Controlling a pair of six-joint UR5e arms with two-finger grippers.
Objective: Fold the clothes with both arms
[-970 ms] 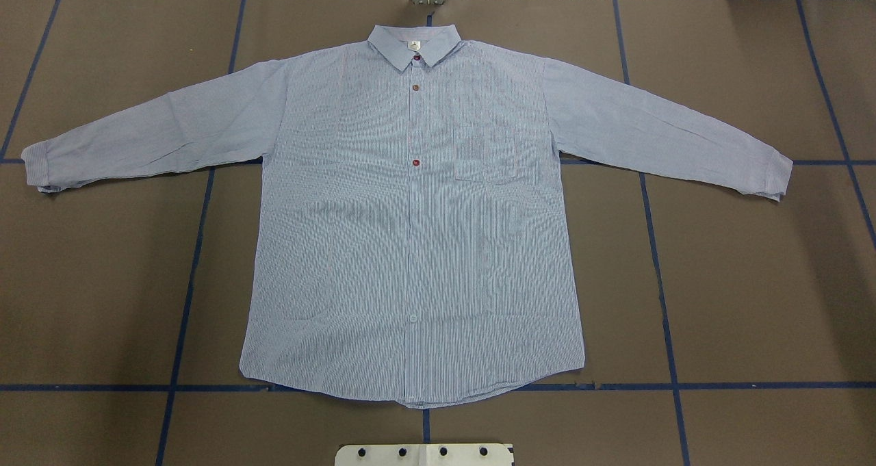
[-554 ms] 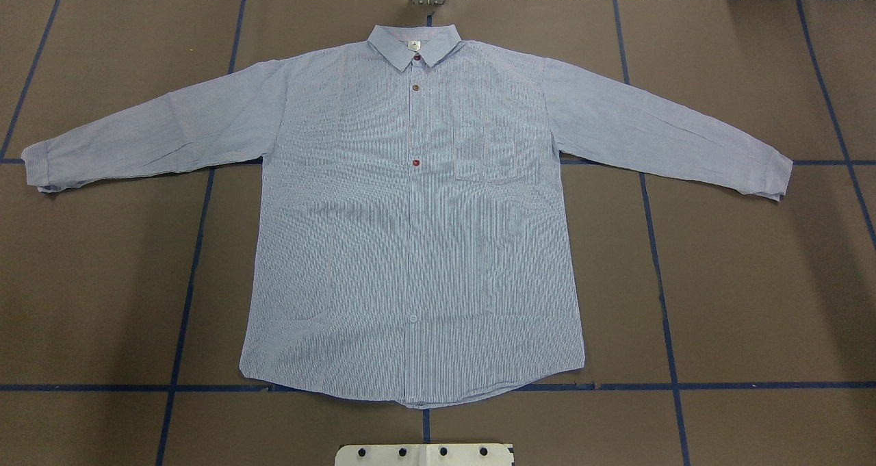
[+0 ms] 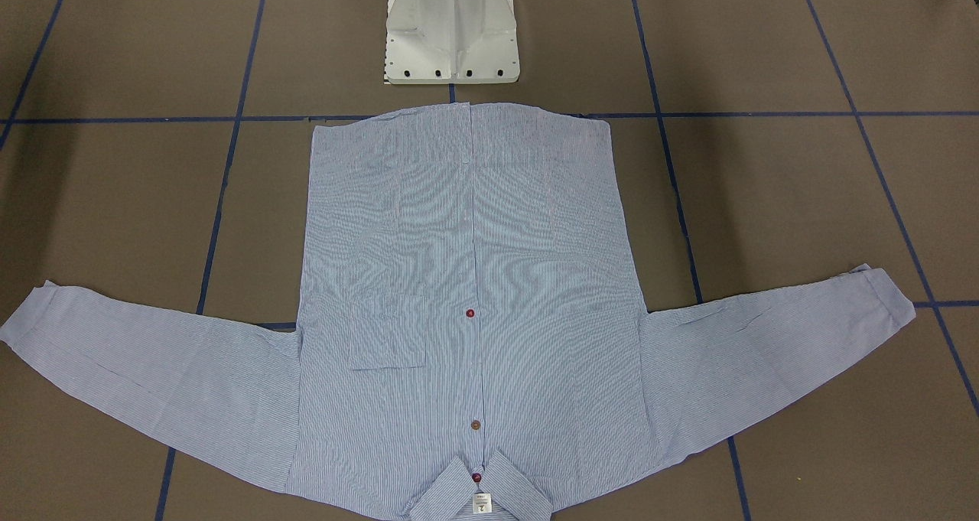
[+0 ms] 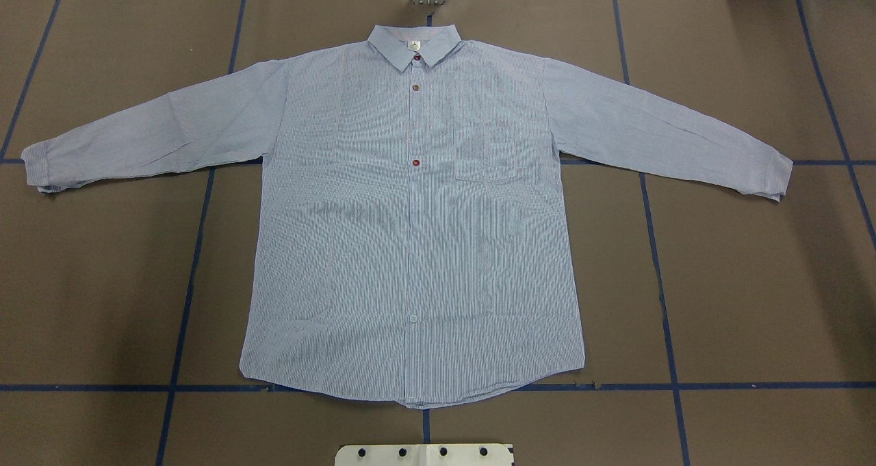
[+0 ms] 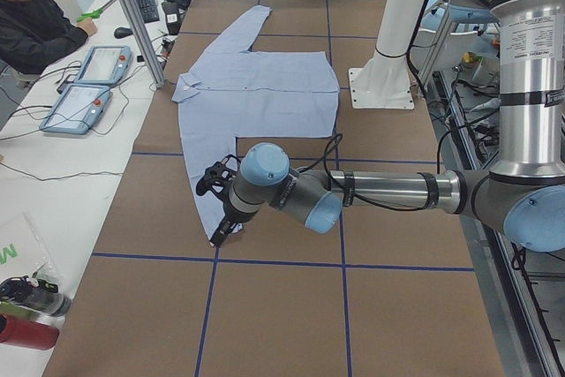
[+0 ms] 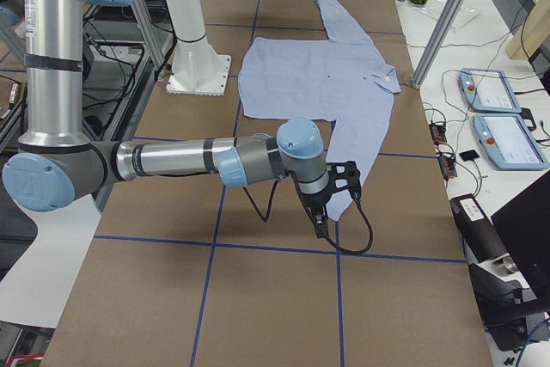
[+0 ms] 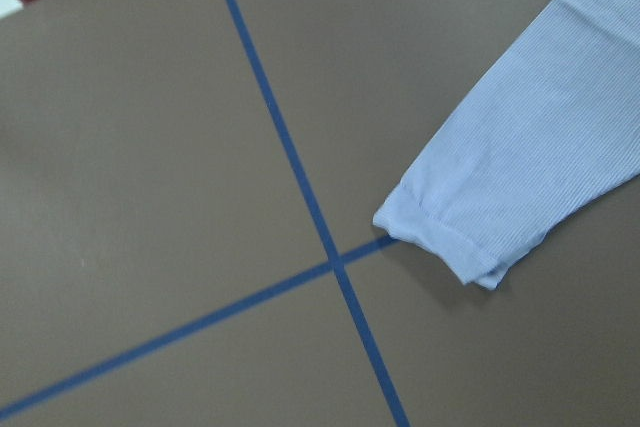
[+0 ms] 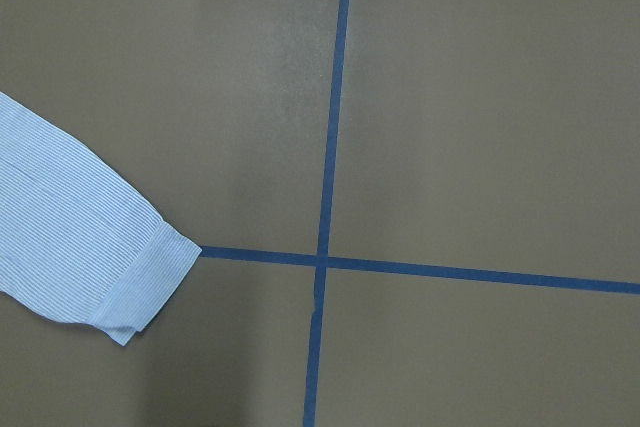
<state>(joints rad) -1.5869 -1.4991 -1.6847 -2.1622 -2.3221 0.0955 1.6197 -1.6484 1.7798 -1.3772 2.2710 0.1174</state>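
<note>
While brown table w/ blue tape grid (image 4: 753,281) bears it, light blue-and-white striped long-sleeved shirt (image 4: 410,213) lies flat, hem nearest white pedestal base (image 3: 451,31). Black left gripper (image 5: 219,229) & right gripper (image 6: 322,219) hang by cuffs (image 4: 37,168), well off base; open or closed, can't tell.
</note>
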